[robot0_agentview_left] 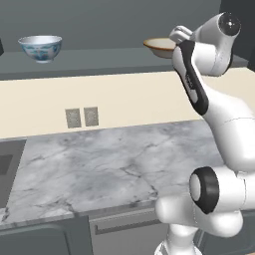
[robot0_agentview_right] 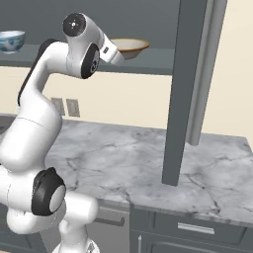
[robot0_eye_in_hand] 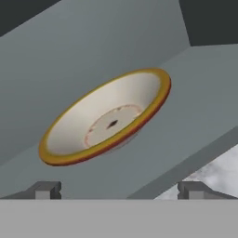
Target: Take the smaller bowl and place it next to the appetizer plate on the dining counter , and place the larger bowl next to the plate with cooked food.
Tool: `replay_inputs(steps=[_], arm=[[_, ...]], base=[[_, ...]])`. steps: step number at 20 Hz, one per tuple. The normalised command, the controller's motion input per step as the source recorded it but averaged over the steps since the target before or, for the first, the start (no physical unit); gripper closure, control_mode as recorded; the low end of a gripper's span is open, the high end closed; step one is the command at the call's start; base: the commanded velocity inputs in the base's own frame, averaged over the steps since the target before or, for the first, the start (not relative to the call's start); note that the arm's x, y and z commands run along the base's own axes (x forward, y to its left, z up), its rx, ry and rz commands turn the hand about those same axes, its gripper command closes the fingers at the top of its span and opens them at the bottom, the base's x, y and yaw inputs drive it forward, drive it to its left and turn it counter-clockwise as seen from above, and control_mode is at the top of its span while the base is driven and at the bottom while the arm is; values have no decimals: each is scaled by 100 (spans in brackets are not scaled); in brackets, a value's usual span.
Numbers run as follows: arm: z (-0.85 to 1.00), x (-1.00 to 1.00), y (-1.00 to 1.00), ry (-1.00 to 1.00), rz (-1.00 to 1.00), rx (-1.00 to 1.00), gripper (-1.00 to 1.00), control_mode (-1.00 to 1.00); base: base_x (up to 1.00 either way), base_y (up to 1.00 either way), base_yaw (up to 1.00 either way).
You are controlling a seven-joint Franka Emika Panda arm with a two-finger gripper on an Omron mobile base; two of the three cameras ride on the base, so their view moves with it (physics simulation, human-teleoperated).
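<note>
The larger bowl (robot0_eye_in_hand: 109, 122), wide, shallow and cream with an orange-brown rim, sits on a grey wall shelf (robot0_agentview_left: 99, 62) straight ahead of my gripper (robot0_eye_in_hand: 118, 190). The gripper is open with nothing between its fingertips (robot0_eye_in_hand: 46, 189) and stays a short way from the bowl. In the left base view the larger bowl (robot0_agentview_left: 158, 47) is partly behind my hand; in the right base view the larger bowl (robot0_agentview_right: 132, 46) peeks out just past it. The smaller bowl (robot0_agentview_left: 41, 48), blue-and-white, stands further left on the same shelf, smaller bowl (robot0_agentview_right: 10, 40). The dining counter and both plates are out of view.
A marble counter (robot0_agentview_left: 99, 164) runs below the shelf, with two wall sockets (robot0_agentview_left: 82, 117) on the cream wall behind it. A dark sink recess (robot0_agentview_left: 6, 172) lies at its left end. A tall grey cabinet door (robot0_agentview_right: 190, 74) stands open just right of the larger bowl.
</note>
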Motion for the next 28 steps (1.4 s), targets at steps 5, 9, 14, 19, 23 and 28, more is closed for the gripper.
replay_inputs(steps=[5, 9, 14, 19, 23, 28], arm=[[-14, 51, -8, 0, 0, 0, -100, -100], [-21, 51, -8, 0, 0, 0, -100, -100], [-9, 57, -5, 0, 0, 0, -100, -100], [0, 59, 0, 0, 0, 0, -100, -100], [0, 42, 0, 0, 0, 0, 100, -100], [-3, 1, 0, 0, 0, 0, 100, -100]], base=[[0, 0, 0], [0, 0, 0], [0, 0, 0], [0, 0, 0], [0, 0, 0], [0, 0, 0]])
